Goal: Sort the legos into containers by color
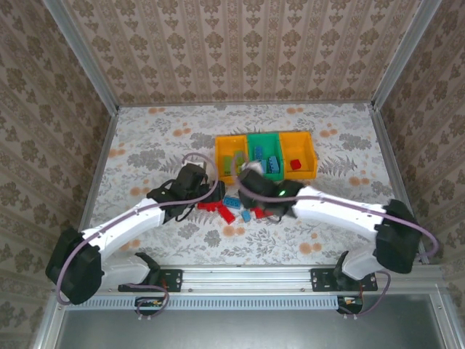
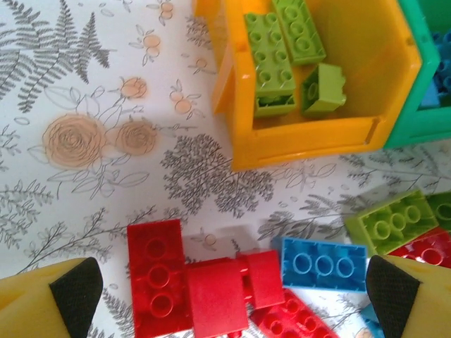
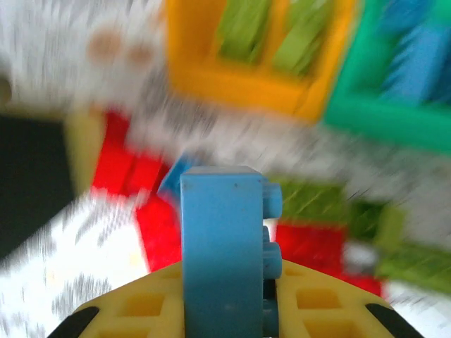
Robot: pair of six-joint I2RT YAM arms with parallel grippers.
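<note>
near: right gripper [image 3: 229,320] clamps the blue brick [image 3: 222,232] on edge, studs sideways, seemingly for carrying | left gripper [image 2: 236,296] gapes wide over red bricks [image 2: 158,282], holding nothing, likely lining up a pick | far: green bin [image 3: 394,120] of blues at 1 o'clock from the held brick | orange bin [image 2: 310,141] keeps light green bricks [image 2: 271,56]

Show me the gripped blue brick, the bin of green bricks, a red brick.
blue brick [image 3: 222,246], right wrist view, smooth side
bin [image 2: 310,141], left wrist view, near wall
red brick [image 2: 156,274], left wrist view, studs
</note>
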